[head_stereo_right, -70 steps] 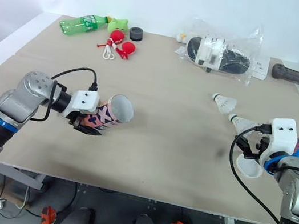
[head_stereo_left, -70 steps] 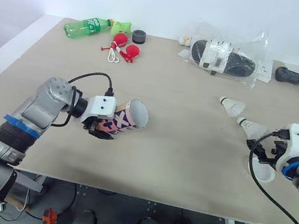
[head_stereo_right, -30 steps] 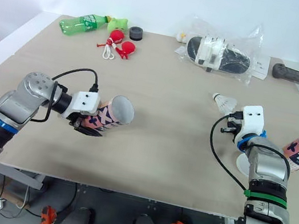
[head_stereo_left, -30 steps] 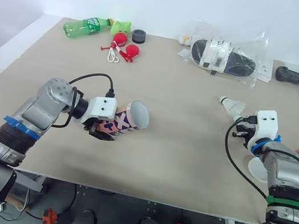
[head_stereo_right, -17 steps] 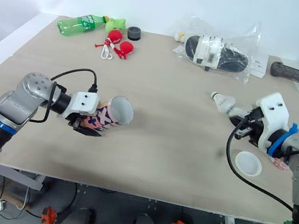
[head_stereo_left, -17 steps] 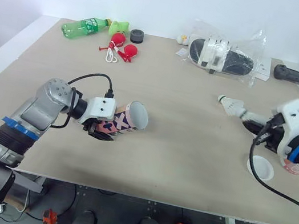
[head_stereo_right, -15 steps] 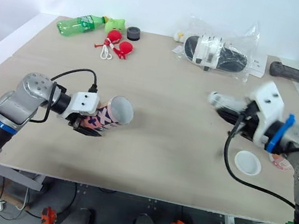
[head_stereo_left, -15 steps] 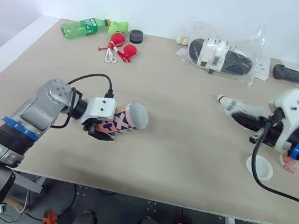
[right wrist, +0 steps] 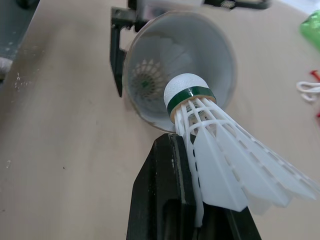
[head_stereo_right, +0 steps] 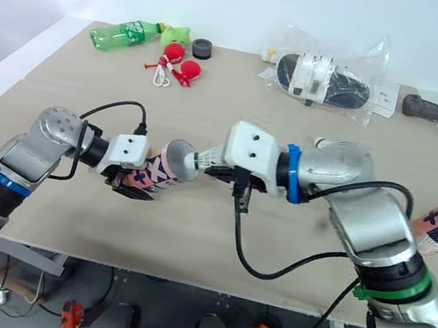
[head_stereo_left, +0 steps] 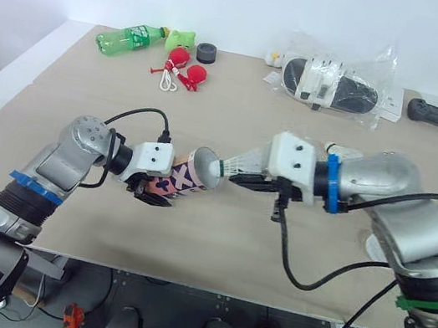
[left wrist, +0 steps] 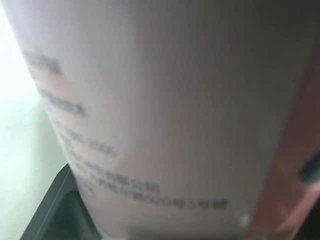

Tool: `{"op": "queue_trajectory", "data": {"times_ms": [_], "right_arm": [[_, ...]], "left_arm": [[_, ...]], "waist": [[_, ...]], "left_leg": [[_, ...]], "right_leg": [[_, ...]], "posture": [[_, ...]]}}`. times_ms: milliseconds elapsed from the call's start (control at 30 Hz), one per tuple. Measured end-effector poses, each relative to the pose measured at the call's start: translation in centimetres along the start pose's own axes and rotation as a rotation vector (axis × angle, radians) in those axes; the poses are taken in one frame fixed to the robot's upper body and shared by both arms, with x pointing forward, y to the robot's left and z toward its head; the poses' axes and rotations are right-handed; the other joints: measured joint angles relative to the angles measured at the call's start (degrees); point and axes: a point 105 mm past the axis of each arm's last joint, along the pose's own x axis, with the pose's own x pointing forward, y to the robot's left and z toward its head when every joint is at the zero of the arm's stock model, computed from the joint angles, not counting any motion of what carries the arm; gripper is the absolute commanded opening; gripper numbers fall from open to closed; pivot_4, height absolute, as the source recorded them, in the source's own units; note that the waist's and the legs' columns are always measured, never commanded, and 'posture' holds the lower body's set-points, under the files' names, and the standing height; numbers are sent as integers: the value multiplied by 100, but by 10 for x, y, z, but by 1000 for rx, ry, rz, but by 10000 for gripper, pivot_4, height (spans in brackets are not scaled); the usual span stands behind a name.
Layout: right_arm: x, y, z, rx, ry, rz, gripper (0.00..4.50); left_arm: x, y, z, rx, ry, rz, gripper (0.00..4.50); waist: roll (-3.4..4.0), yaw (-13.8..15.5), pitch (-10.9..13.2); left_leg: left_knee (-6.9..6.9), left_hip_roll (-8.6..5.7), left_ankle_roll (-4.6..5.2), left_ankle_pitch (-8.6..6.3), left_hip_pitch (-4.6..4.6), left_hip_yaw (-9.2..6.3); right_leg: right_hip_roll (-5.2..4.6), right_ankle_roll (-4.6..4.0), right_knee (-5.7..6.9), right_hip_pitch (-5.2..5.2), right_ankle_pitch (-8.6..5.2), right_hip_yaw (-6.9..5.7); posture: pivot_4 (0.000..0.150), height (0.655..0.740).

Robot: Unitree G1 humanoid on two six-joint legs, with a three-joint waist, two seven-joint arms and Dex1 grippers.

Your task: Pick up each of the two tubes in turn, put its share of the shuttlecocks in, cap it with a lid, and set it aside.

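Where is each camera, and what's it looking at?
Left eye view: on the head, looking down over the table; both arms, left gripper holding the tube.
Right eye view: beside it, same scene.
Left wrist view: left wrist, close against the tube's printed wall, beside one dark finger.
Right wrist view: right wrist, along the right gripper and its shuttlecock into the tube's mouth.
Shared: eye and right wrist views both show shuttlecock at tube mouth.

The left arm is sitting bent at the elbow, forearm angled inward, its left pincer [head_stereo_left: 148, 192] gripping a pink patterned cardboard tube [head_stereo_left: 189, 176] low over the desk [head_stereo_left: 237, 108]. The right arm is lying extended across toward it, the right pincer [head_stereo_left: 243, 179] pinching a white green-banded shuttlecock [right wrist: 210, 150] by its skirt.
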Motion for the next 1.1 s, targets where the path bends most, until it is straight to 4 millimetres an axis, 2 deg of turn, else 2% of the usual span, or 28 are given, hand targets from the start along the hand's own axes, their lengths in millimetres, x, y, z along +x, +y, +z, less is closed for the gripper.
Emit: {"op": "queue_trajectory", "data": {"times_ms": [100,133,233,267,400,433,467,567,667,733,800,833,933,1000,1033,1067,1100], "right_arm": [[5,-3,6,-28,-11,-8,719],[7,-4,9,-33,-23,-9,3697],[14,-1,16,-35,-52,7,15403],[15,-1,16,-30,-54,9,21086],[12,-6,18,-23,-53,-15,39316],[11,-6,18,-20,-54,-20,42130],[9,-7,18,-18,-55,-26,44104],[-3,-10,24,34,-96,-42,44104],[-23,-23,22,90,-113,-128,44104],[-49,-41,5,191,-96,-280,44104],[-78,-60,-28,325,-26,-476,44104],[-79,-61,-29,331,-22,-486,44104],[-92,-72,-56,409,50,-639,44104],[-103,-77,-97,535,145,-790,44104],[-108,-73,-131,639,215,-881,44104],[-108,-71,-139,664,233,-895,44104],[-110,-65,-161,730,280,-941,44104]], "left_arm": [[0,0,0,-7,1,7,31333],[0,0,0,-6,1,8,31333],[0,0,0,-6,1,9,31333],[0,0,0,-6,1,9,31333],[1,-1,1,-1,2,9,31333],[1,-1,1,-1,2,9,31333],[1,-1,1,0,2,8,31333],[1,0,1,-5,-1,12,31333],[2,0,1,-9,-2,19,31333],[2,-1,0,-11,-5,24,31333],[1,-1,-1,-15,-4,29,31333],[0,-1,-1,-16,-2,29,31333],[1,-1,-2,-24,-3,30,31333],[2,-1,-1,-25,-7,32,31333],[2,-2,-1,-25,-7,30,31333],[2,-2,-1,-24,-8,30,31333],[1,-2,-1,-23,-7,28,31333]], "waist": [[0,0,0],[0,0,0],[0,3,0],[0,3,0],[0,3,0],[0,3,0],[0,3,0],[0,12,0],[-1,19,-1],[-2,38,-1],[1,29,-2],[2,26,-2],[6,-1,-7],[-9,13,-11],[-9,12,-11],[-8,10,-11],[-3,3,-9]], "left_leg": [[2,0,0,0,0,-2],[2,0,0,0,1,-3],[2,0,0,0,1,-5],[2,0,0,0,1,-5],[1,0,0,0,1,-7],[1,0,0,0,0,-7],[1,0,0,0,1,-7],[2,0,0,0,0,-8],[3,0,0,0,0,-8],[5,0,0,0,0,-9],[3,0,0,1,4,-7],[2,0,0,1,5,-7],[-2,0,2,2,9,-7],[7,0,2,2,5,-7],[6,-2,2,2,3,-6],[7,-3,2,2,3,-3],[2,-6,2,2,3,1]], "right_leg": [[0,-2,1,1,2,-2],[0,-2,1,1,2,-3],[1,-2,2,2,2,-5],[0,-1,2,3,2,-5],[0,-2,2,3,2,-7],[0,-2,2,3,2,-7],[0,-2,2,3,2,-7],[0,-2,2,5,2,-7],[0,-3,2,7,3,-8],[-1,-3,2,9,3,-10],[1,-6,2,6,5,-7],[1,-6,2,6,5,-7],[1,-7,2,10,6,-6],[0,-5,2,12,8,-7],[-2,-3,1,11,8,-4],[-3,-2,1,10,8,-2],[-5,-1,1,6,8,4]], "posture": [[1500,7400],[1500,7400],[1500,7400],[1500,7400],[1500,7400],[1500,7400],[1500,7400],[1500,7400],[1500,7400],[1500,7400],[1500,7400],[1500,7400],[1500,7400],[1500,7400],[1500,7400],[1500,7400],[1500,7400]]}}
